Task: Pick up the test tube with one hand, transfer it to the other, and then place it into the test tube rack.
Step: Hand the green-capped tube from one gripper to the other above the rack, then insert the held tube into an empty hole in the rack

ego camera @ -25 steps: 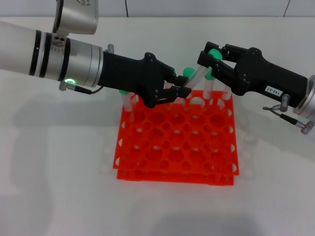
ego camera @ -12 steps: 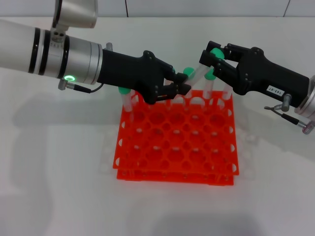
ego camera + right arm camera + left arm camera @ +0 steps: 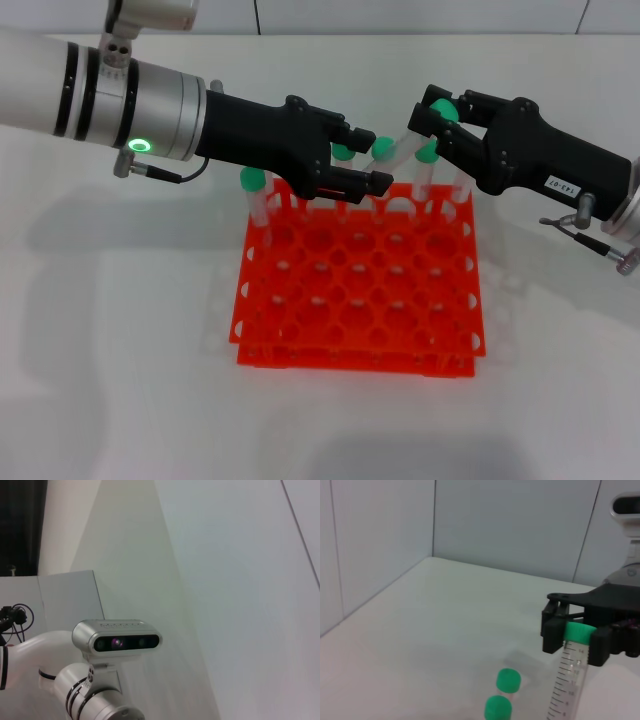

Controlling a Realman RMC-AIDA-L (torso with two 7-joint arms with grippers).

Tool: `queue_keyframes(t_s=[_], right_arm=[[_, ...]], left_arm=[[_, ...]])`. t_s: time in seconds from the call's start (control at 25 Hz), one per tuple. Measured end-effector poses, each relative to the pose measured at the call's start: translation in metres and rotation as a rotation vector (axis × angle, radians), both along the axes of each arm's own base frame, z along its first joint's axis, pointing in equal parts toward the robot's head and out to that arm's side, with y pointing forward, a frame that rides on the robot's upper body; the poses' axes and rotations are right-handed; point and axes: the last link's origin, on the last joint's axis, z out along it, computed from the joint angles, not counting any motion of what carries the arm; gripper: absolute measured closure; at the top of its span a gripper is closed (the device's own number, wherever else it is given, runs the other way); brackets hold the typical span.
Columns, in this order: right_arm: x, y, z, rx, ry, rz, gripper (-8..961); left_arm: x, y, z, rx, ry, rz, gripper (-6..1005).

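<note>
The orange-red test tube rack (image 3: 360,300) lies on the white table. My right gripper (image 3: 432,118), the black one with the white label, is shut on the green cap end of the test tube (image 3: 408,143) and holds it slanted above the rack's far edge. The left wrist view shows the same hold: the right gripper (image 3: 576,630) clamps the capped tube (image 3: 568,680). My left gripper (image 3: 375,158), on the arm with the green ring light, is open around the tube's lower end, its fingers spread apart.
Several other green-capped tubes stand in the rack's far row, such as one at the left corner (image 3: 253,181) and one at the right (image 3: 427,152); two caps (image 3: 508,679) show in the left wrist view. The right wrist view shows the robot's left arm with its wrist camera (image 3: 117,641), and walls.
The left gripper's fingers have spread apart and its arm has risen slightly. The right gripper keeps its hold on the tube's cap end and has barely moved.
</note>
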Motion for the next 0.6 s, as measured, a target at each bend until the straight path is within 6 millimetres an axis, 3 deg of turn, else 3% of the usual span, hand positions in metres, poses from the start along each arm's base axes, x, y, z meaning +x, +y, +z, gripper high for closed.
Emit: queue_keyframes(t_s=[0.24,0.36,0.6], right_arm=[[0.001,-0.001,0.001,0.004,0.002,0.002,695],[0.002,-0.003,0.001,0.004,0.007,0.004,695],[0.006,-0.008,0.007,0.010,0.015,0.016,694]], left_arm=[[0.006,-0.004,0.009,-0.029,0.020,0.014,376],[0.014,-0.007,0.026,-0.025,0.017,0.004,255],[0.039,-0.023,0.071,0.005,0.021,0.020,113]])
